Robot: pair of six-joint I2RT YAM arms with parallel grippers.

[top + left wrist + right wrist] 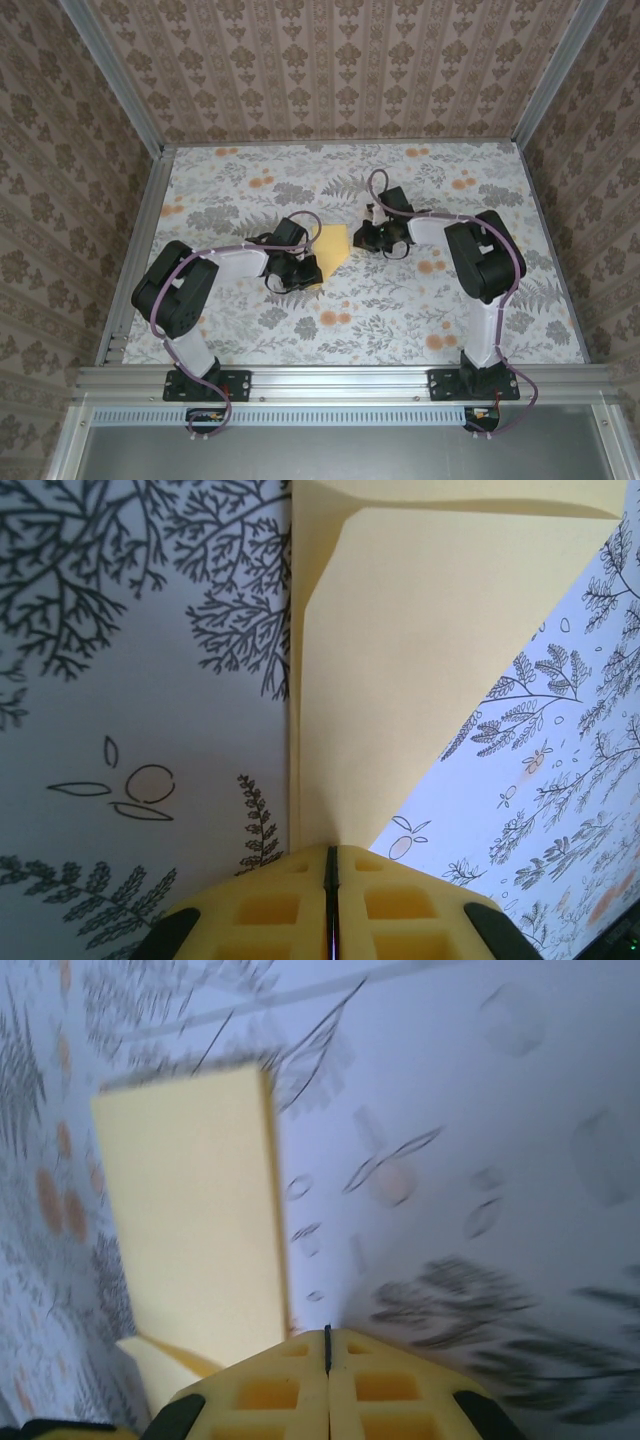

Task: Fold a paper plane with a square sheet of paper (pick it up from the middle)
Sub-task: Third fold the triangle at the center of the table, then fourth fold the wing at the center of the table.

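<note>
The left end effector (330, 852) presses down on the square sheet of paper (420, 660) near its narrow end; the right end effector (327, 1335) sits clenched just beside it.

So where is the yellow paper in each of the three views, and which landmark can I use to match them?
Top external: the yellow paper lies mid-table.
Left wrist: the yellow paper fills the upper middle and right, narrowing toward the bottom middle.
Right wrist: the yellow paper is left of centre, blurred.
Shared landmark: the grey floral cloth beneath it.
</note>
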